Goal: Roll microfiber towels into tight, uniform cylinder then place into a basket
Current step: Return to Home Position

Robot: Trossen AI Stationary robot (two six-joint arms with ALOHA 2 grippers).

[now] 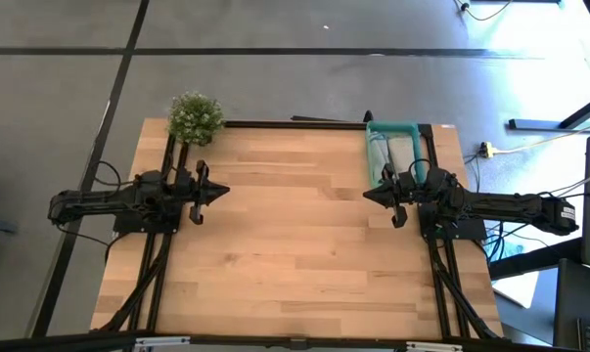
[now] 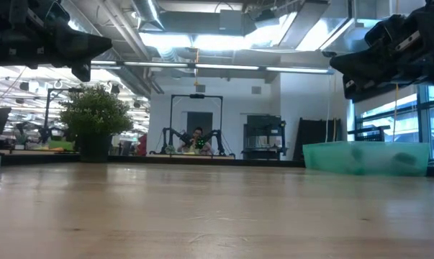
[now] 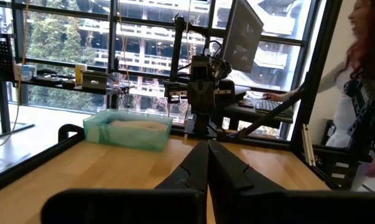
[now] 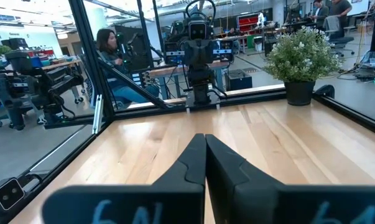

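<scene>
Your left jaws are pressed fully together with nothing in them, up off the tabletop [image 1: 295, 244]. Right jaws are the same, tip facing the left pair, well apart. The teal bin [image 1: 392, 125] sits just beside the right jaws, toward the back edge. The blue towel [image 1: 376, 156] and grey-beige towel [image 1: 402, 154] lie side by side inside. The plant [image 1: 195, 115] stands farther back, beyond the left jaws.

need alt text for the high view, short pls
Top-down: two dark robot arms face each other across a wooden table, left claw and right claw both shut and empty. A teal basket holding towels sits at the far edge by the right arm; a small plant stands at the far left corner.
</scene>
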